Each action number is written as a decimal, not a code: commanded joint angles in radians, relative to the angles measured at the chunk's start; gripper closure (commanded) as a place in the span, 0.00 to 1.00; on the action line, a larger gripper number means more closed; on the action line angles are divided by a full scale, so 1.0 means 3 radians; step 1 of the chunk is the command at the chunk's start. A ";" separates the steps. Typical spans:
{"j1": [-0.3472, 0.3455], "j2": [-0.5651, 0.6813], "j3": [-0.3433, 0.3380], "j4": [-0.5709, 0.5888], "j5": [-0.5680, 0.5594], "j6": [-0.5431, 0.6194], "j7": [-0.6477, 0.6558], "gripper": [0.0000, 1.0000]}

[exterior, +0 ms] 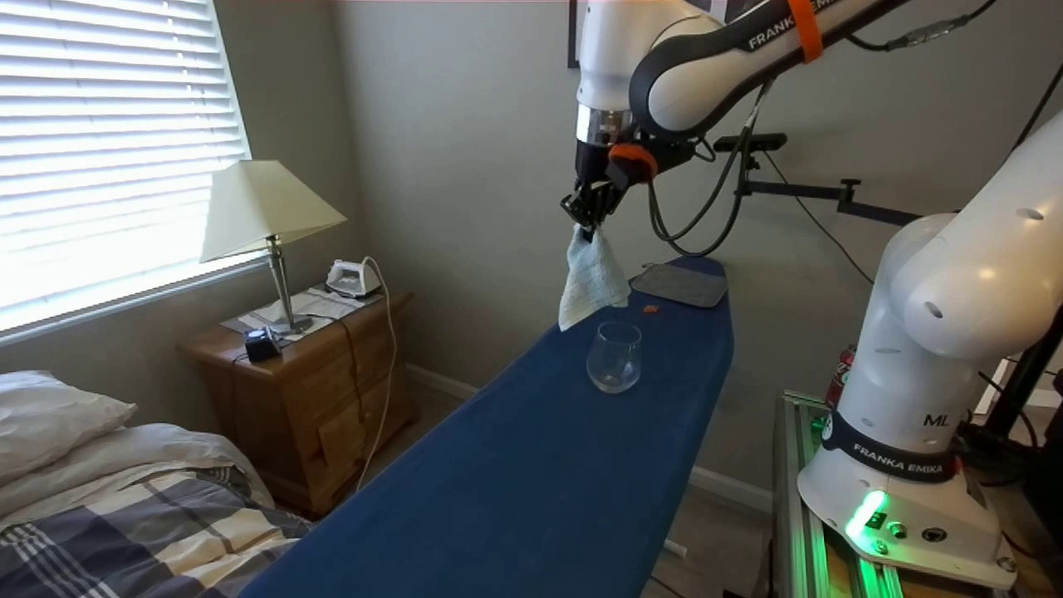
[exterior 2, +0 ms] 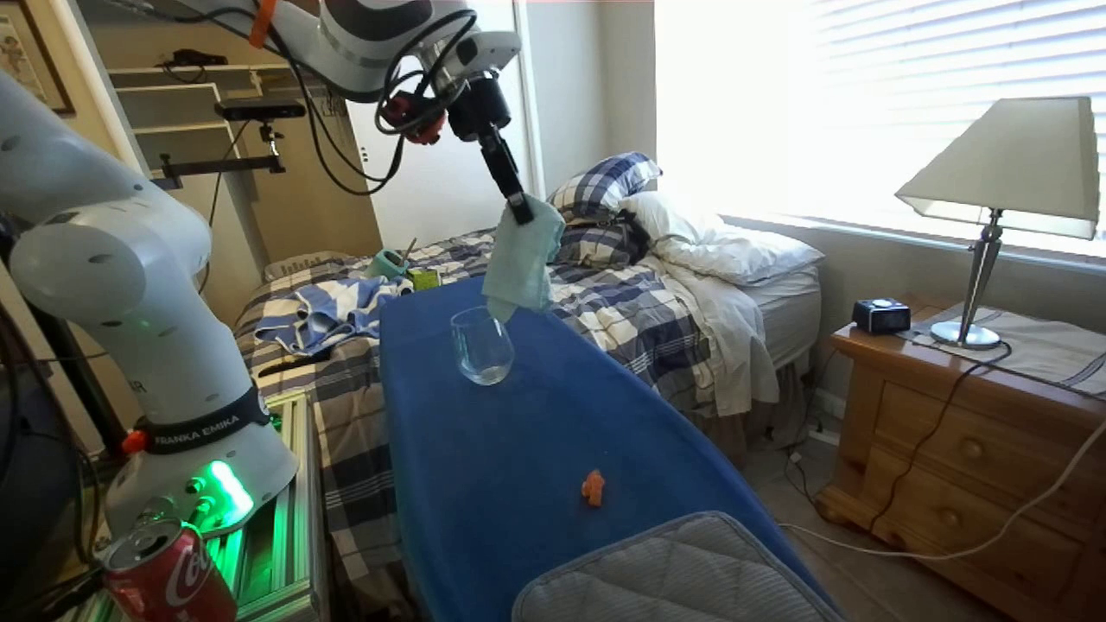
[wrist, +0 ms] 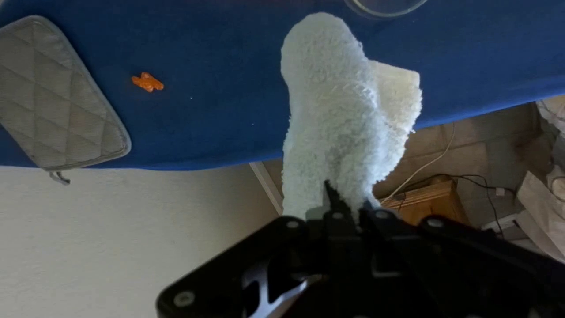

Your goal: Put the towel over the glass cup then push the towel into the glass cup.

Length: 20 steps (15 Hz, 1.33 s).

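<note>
Wrist view: end effector [wrist: 347,196] is pinching towel [wrist: 331,115] by its top, nr glass cup [wrist: 387,7]; prob. light, floppy; gd hold.

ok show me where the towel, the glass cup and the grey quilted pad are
Towel [exterior 2: 520,266]: in an exterior view, on the middle of the hanging cloth.
Glass cup [exterior: 614,360]: in an exterior view, on its clear wall.
Grey quilted pad [wrist: 57,97]: in the wrist view, on its quilted face.
</note>
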<state>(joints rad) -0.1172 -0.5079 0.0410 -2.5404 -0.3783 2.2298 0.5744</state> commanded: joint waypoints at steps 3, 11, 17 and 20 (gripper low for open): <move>0.0058 -0.0312 0.0014 -0.0174 0.0343 -0.0070 -0.0421 0.99; 0.0228 -0.0468 -0.0005 -0.0319 0.0816 -0.0198 -0.0986 0.99; 0.0144 -0.0248 -0.0043 -0.0353 0.0818 -0.0200 -0.1096 0.99; 0.0126 -0.0142 -0.0073 -0.0370 0.0815 -0.0168 -0.1124 0.99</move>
<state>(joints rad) -0.0680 -0.5816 0.0307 -2.6489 -0.1507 2.1711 0.2700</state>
